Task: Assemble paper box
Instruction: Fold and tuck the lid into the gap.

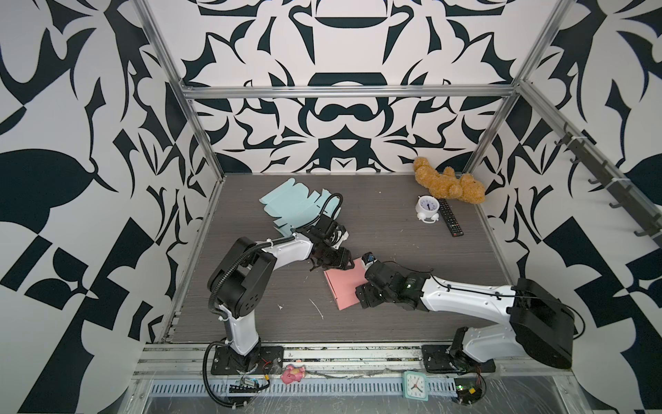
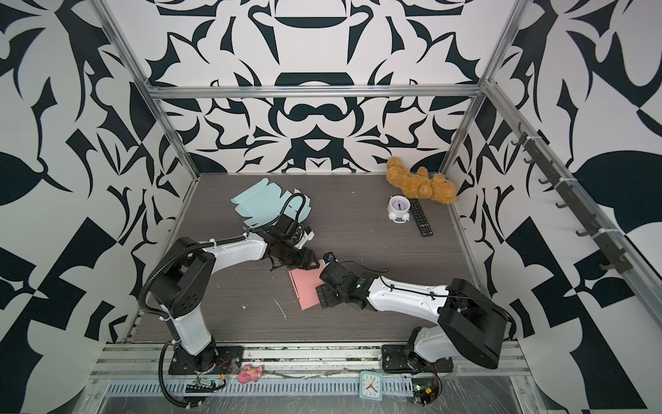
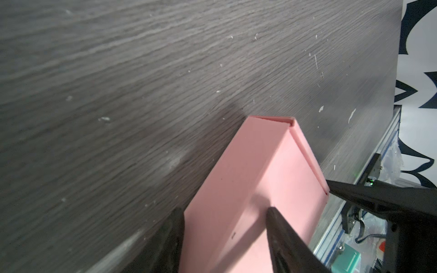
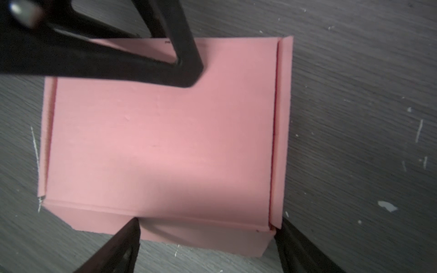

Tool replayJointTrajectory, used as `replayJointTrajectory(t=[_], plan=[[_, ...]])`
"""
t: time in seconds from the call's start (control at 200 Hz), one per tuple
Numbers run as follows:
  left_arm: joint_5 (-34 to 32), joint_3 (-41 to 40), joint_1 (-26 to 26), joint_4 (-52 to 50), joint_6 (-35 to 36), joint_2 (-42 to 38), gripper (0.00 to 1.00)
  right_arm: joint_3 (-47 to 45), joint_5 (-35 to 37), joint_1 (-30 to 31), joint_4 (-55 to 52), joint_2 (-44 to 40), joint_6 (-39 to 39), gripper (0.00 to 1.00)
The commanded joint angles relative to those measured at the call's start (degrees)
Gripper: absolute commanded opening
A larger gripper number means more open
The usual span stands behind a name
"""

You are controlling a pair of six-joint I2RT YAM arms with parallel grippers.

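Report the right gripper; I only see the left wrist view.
Observer: The right gripper is open, fingertips at the nearest edge of the pink box.
Operator: Check the lid.
Observer: The right wrist view shows most of the lid lying flat on the box.
Operator: Name any other paper.
Observer: A light blue box blank lies unfolded farther back.
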Motion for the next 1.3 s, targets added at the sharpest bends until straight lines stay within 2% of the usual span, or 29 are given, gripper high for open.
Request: replayJointTrajectory(t=[0.0, 0.43, 0.58, 0.745, 1.0, 1.09, 1.295], plan=[[0.8, -1.4, -0.1, -1.1, -0.6, -1.9, 0.58, 1.5, 1.5, -0.2, 1.0, -0.3, -0.4, 0.9], [1.3, -3.4, -0.1, 0.1, -0.9, -2.9, 0.57, 2.5, 1.8, -0.4, 0.9, 1.0, -0.2, 0.9], [0.3, -4.2, 0.2, 0.1, -1.3, -3.8, 0.56, 2.1, 2.5, -0.4, -1.3, -1.9, 0.0, 0.9], [1.1, -6.6, 3.5, 1.7, -3.0, -5.0, 0.53, 0.0, 2.5, -0.3, -3.2, -6.1, 0.9, 0.89], [1.2, -7.9, 3.9, 1.2, -2.8, -7.6, 0.53, -1.3, 2.6, -0.4, -6.7, -9.6, 1.9, 0.88], [1.2, -8.4, 4.0, 1.1, -3.0, -8.9, 0.53, -1.6, 2.6, -0.3, -7.6, -10.9, 2.9, 0.85], [1.0, -9.7, 4.2, 1.1, -3.0, -9.8, 0.53, -2.8, 2.4, -0.3, -8.1, -11.5, 3.6, 0.62]])
